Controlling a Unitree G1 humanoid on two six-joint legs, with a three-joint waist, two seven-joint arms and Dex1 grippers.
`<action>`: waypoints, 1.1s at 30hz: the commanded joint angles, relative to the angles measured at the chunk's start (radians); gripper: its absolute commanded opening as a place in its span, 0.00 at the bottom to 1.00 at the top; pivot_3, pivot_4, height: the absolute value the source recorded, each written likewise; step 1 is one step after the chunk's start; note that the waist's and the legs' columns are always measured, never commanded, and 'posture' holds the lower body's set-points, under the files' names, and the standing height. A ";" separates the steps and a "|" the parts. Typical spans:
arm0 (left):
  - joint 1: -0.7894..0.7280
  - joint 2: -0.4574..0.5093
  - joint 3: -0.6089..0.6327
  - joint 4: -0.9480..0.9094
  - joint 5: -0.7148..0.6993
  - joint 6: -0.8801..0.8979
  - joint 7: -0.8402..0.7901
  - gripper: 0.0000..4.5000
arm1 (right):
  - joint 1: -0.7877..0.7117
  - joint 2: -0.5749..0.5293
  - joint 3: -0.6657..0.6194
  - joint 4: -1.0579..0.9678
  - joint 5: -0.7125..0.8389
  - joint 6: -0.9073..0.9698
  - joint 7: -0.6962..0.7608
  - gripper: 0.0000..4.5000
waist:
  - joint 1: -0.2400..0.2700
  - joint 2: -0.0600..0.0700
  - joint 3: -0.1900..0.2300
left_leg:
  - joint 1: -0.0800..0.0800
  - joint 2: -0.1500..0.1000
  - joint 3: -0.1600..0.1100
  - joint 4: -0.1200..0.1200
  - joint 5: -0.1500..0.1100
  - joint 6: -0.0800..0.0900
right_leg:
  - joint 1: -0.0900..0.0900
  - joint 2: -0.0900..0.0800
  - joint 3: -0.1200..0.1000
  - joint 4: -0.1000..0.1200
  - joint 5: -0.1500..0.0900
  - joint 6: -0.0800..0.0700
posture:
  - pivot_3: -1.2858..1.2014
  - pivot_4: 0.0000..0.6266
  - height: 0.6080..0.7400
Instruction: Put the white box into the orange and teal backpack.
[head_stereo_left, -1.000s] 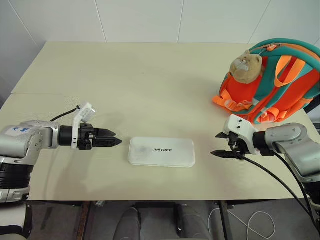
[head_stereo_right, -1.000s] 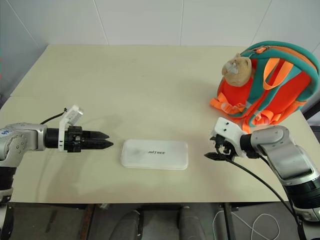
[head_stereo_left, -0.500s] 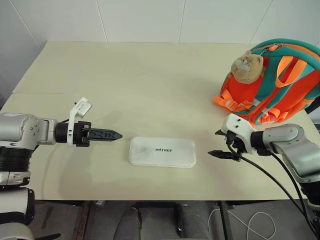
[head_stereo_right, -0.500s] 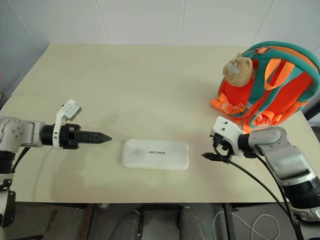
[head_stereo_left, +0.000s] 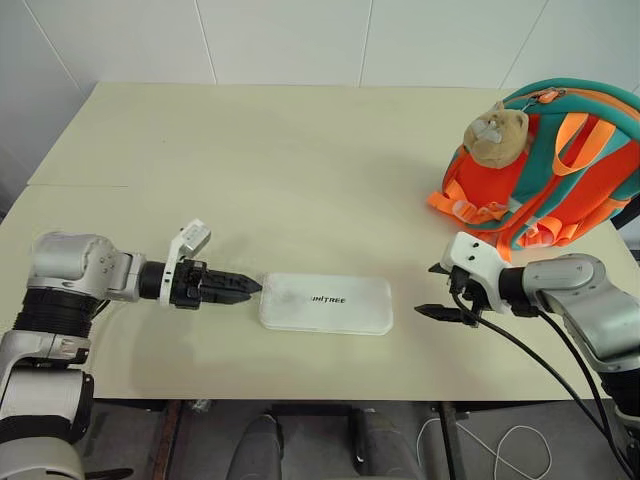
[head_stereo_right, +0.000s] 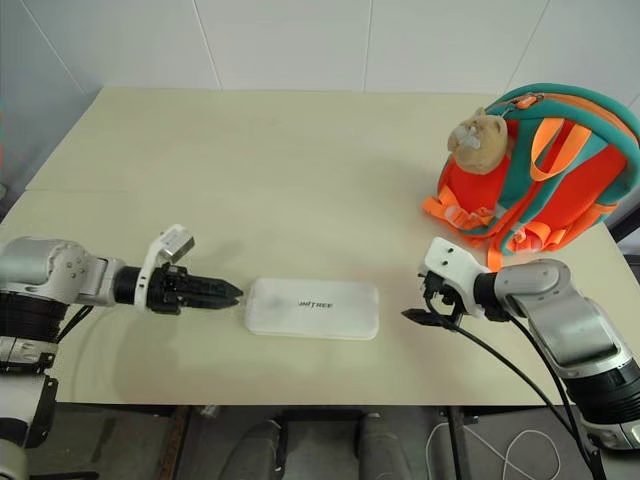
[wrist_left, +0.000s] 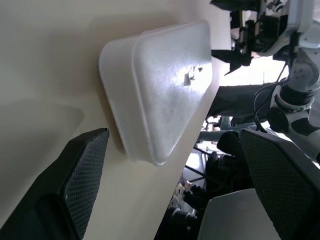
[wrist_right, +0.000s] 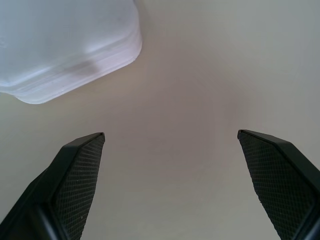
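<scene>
Now, from the head camera, the white box lies flat near the front edge of the beige table, between the two arms. The left gripper points at the box's left short end, with its tips just beside it; whether they touch it I cannot tell from this view. The right gripper hovers near the right end of the box, apart from it, its fingers spread. The orange and teal backpack stands at the far right of the table, well apart from the box, with a tan plush animal on its front.

From the left wrist camera, the two black fingers stand wide apart and hold nothing; the box lies just ahead of them, and the other gripper shows beyond it.

From the right wrist camera, the fingers are also released, with bare table between them and a corner of the box ahead.
</scene>
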 joint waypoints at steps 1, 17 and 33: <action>-0.050 -0.006 -0.019 0.028 0.013 0.000 -0.008 0.99 | 0.011 -0.006 -0.036 -0.036 0.015 0.001 -0.009 1.00 | 0.000 0.000 0.000 | 0.000 0.000 0.000 0.000 0.000 0.000 | 0.000 0.000 0.000 0.000 0.000 0.000 | 0.52 0.24 1.00; -0.086 -0.145 -0.062 0.060 0.038 0.011 0.038 0.99 | -0.030 0.049 0.015 -0.014 0.003 -0.020 -0.018 1.00 | 0.001 0.000 0.000 | 0.000 0.000 0.000 0.002 0.000 0.000 | 0.001 0.000 0.000 0.000 0.001 0.001 | 0.52 0.24 1.00; -0.038 -0.237 0.027 0.060 0.024 -0.032 0.059 0.99 | -0.019 0.055 0.006 -0.013 0.002 -0.017 -0.016 1.00 | 0.001 0.000 0.000 | 0.000 -0.001 -0.001 0.003 0.000 0.000 | 0.001 0.000 0.000 0.001 0.001 0.002 | 0.52 0.24 1.00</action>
